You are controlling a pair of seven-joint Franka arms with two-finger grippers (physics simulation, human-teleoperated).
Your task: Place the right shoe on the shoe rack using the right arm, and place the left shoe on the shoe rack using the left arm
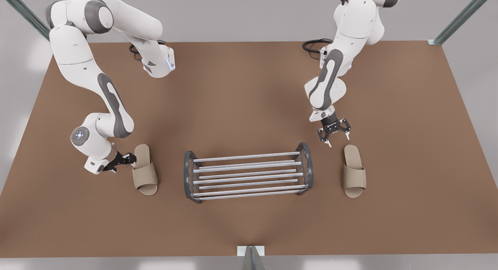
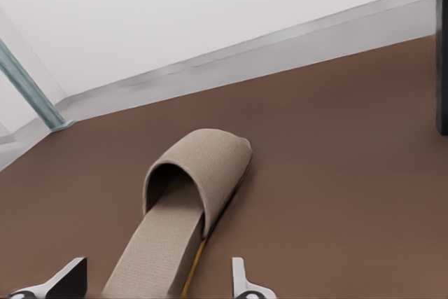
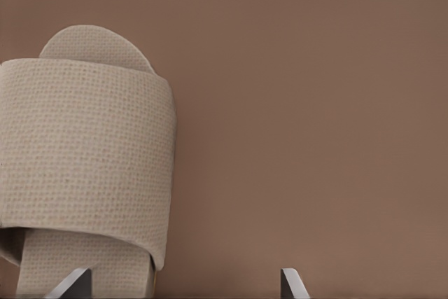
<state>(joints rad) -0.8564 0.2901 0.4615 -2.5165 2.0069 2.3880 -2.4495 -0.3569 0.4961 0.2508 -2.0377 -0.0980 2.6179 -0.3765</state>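
**Both arms closing in on their slippers; nothing lifted yet**

The brown bench (image 1: 249, 99) carries everything. At its lower centre in the front view stands the shoe rack (image 1: 249, 172), its silver bars bare. The task is therefore at its first step, the pick-up.

The left shoe (image 1: 144, 169) lies flat at the front view's left of the rack and the right shoe (image 1: 354, 170) at its right, both well apart from the rack.

The left gripper (image 1: 130, 160) is tilted low, just beside the heel part of its slipper. In the left wrist view the fingers (image 2: 241, 281) stand apart with the slipper's heel end between them.

The right gripper (image 1: 335, 139) points down over bare bench, near the heel of its slipper. Its fingers (image 3: 290, 285) are spread, and the slipper (image 3: 84, 159) sits off to one side of the gap.

As I judge it, the left needs only to close and lift. The right must first shift across over its slipper and descend.
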